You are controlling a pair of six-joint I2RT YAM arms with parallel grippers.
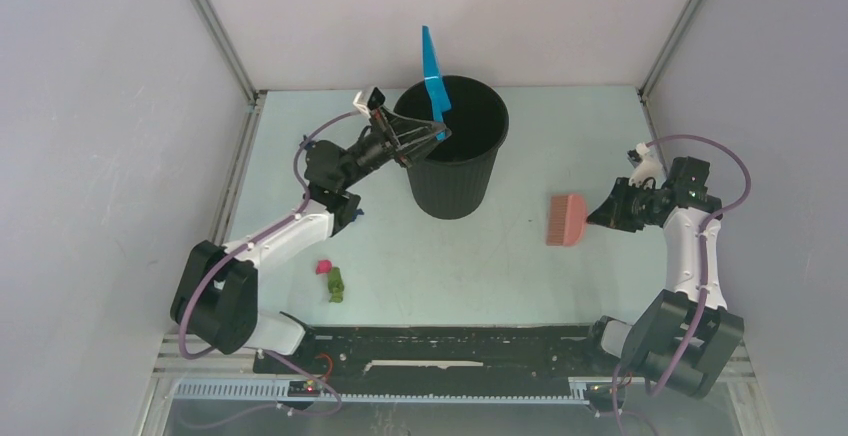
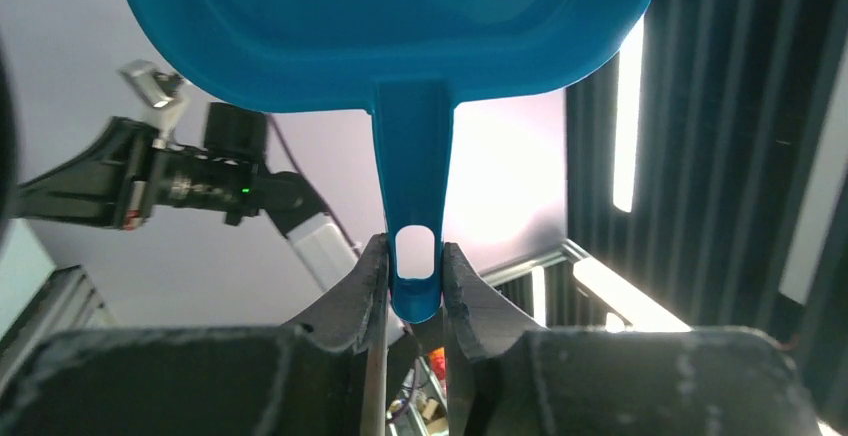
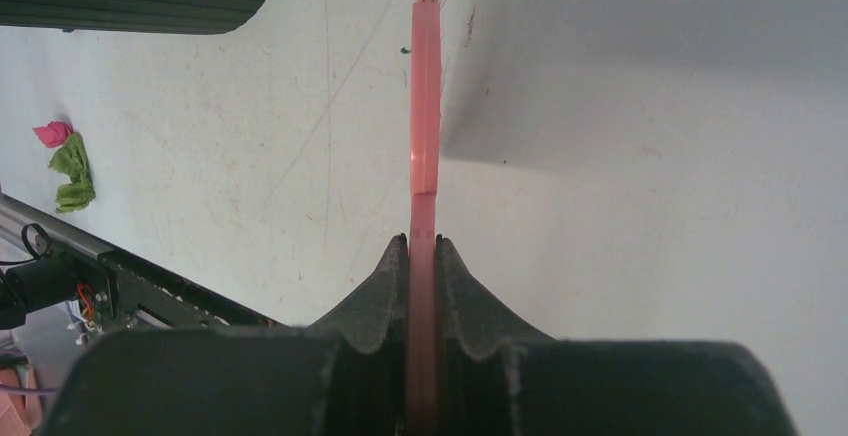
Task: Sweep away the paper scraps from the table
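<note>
My left gripper [image 1: 438,137] [image 2: 416,274] is shut on the handle of the blue dustpan [image 1: 433,72] [image 2: 400,26], which stands tipped up over the black bin [image 1: 455,161]. The pink hand brush [image 1: 567,219] [image 3: 425,96] lies low over the table [image 1: 500,266] on the right, and my right gripper [image 1: 600,216] [image 3: 422,248] is shut on its handle. Two paper scraps lie on the table at the front left: a magenta one [image 1: 323,267] [image 3: 52,134] and a green one [image 1: 336,285] [image 3: 72,174] touching it. What the bin holds is hidden.
Grey walls with aluminium frame edges [image 1: 232,171] close the table on three sides. A black rail [image 1: 440,341] runs along the near edge between the arm bases. The black bin stands at the back centre of the table.
</note>
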